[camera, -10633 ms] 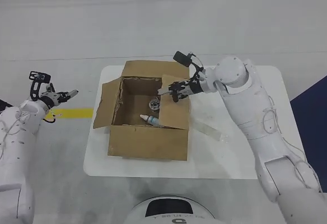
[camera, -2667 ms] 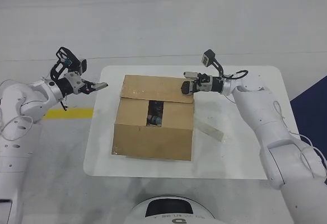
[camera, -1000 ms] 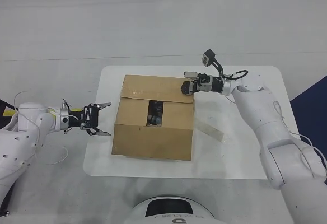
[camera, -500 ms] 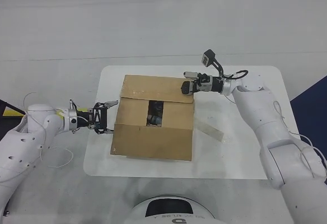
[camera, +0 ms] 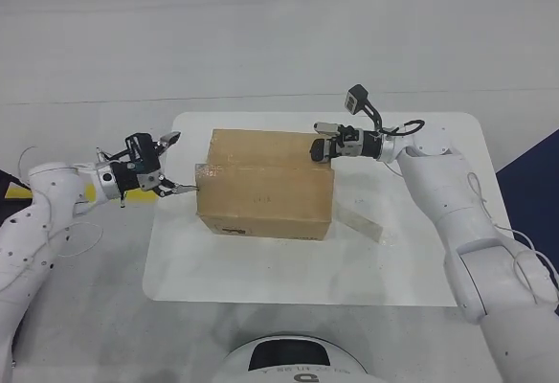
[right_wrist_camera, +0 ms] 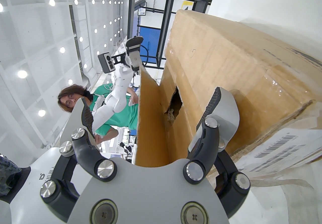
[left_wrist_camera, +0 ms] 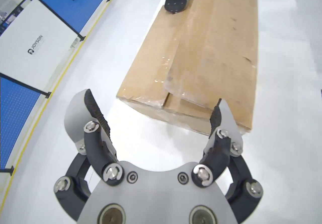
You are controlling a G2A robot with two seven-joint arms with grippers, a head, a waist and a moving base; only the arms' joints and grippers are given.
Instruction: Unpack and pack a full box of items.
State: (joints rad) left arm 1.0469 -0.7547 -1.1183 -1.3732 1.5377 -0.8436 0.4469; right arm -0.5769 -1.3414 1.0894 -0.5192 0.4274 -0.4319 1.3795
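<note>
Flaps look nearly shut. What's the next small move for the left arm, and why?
Probably lower the left gripper onto the near flap and press it flat: it overlaps the far flap with its end edge slightly raised, while the right gripper sits at the other end of the box.

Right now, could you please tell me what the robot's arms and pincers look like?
The left arm and right arm have smooth white rounded shells; a black cable loops by the right wrist. The left pincer and right pincer each have a silver base plate, black curved links and two curved silver fingers with black ribbed pads.
</note>
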